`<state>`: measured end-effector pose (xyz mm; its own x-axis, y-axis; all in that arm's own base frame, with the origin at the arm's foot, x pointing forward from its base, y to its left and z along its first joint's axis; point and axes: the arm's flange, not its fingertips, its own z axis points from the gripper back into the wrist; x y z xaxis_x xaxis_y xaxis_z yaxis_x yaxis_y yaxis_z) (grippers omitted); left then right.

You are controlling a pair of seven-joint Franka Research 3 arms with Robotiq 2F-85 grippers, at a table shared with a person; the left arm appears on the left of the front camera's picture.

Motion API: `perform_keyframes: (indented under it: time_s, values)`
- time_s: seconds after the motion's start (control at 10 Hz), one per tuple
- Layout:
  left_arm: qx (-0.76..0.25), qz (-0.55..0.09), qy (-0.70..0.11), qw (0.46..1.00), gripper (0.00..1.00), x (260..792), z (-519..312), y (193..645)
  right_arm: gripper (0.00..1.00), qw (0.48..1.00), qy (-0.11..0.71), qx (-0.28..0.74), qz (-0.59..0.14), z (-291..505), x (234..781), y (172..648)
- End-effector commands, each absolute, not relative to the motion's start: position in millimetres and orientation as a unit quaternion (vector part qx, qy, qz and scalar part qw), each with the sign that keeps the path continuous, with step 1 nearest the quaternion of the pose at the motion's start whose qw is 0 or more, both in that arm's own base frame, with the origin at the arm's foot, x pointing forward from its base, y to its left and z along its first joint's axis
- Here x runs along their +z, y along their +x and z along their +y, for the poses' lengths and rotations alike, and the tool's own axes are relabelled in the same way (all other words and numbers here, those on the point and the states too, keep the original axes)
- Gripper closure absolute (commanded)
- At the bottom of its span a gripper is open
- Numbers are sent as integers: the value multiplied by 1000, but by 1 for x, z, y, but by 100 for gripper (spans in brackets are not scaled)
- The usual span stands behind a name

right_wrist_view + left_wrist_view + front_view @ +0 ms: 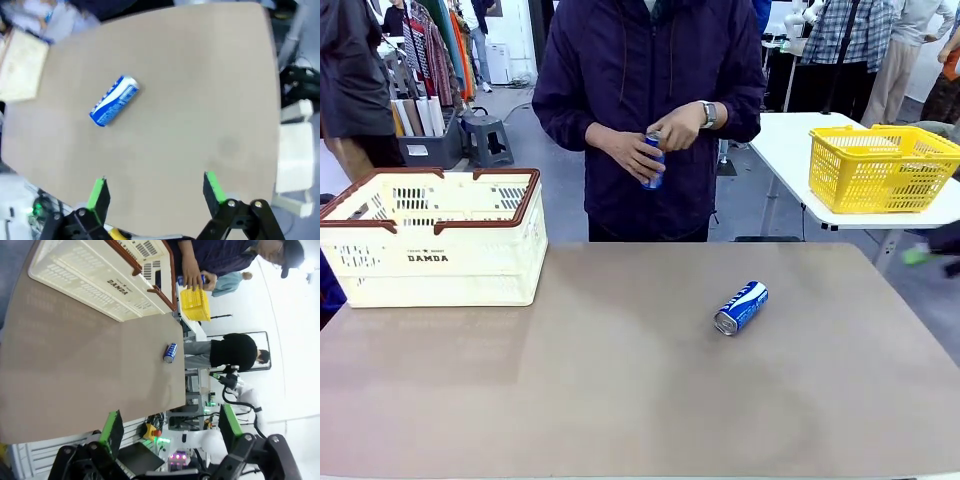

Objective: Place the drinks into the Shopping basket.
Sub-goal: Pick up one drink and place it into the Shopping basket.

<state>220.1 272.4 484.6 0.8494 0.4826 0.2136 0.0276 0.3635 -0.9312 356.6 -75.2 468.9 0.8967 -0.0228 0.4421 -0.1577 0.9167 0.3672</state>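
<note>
your left tool [171, 412] was released, its green-padded fingers [113, 424] spread wide with nothing between them, up above the near part of the table [75, 370]. your right tool [155, 179] was released as well, fingers apart and gripping nothing, looking down on the bare tabletop near one edge.

one blue-and-white can [741, 307] lay on its side on the table [620, 400], right of the middle and closer to the far edge than to the near one. its silver end was turned towards the near edge and a little to the left. nothing touched it, and it was well apart from both tools. in your right wrist view the same can [114, 100] lay beyond the fingers and off to the side of the left one; in your left wrist view it [170, 352] sat far out past the fingertips.

a second blue can [653, 160] was off the table, held in the person's hands [678, 126] at chest height, just behind the middle of the far edge.

the shopping basket [430, 250], cream-white with a brown rim and "damda" on its side, stood upright at the far left corner of the table, well apart from the lying can. i could not tell from these views whether anything was inside it.

a yellow mesh basket [880, 170] stood on a separate white table [790, 140] beyond the far right corner.
</note>
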Motion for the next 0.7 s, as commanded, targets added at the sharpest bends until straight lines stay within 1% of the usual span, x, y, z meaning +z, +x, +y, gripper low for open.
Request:
perform_keyframes:
  time_s: [0.0, 0.1, 0.3, 0.4, 0.5, 0.6]
  values:
    - [138, -243, -550, 787, 0, 486, 273, 219, 0, 965, 139, 87, -206, 1, 443, 424]
    - [138, -243, -550, 787, 0, 486, 273, 219, 0, 968, 110, 114, -195, 48, 426, 458]
    - [138, -243, -550, 787, 0, 486, 273, 219, 0, 965, 50, 170, -191, 121, 404, 498]
    - [138, -243, -550, 787, 0, 486, 273, 219, 0, 965, 34, 191, -176, 143, 396, 507]
    - [138, -243, -550, 787, 0, 486, 273, 219, 0, 966, 30, 190, -170, 148, 392, 513]
    - [138, -243, -550, 787, 0, 486, 273, 219, 0, 971, 44, 166, -169, 135, 397, 510]
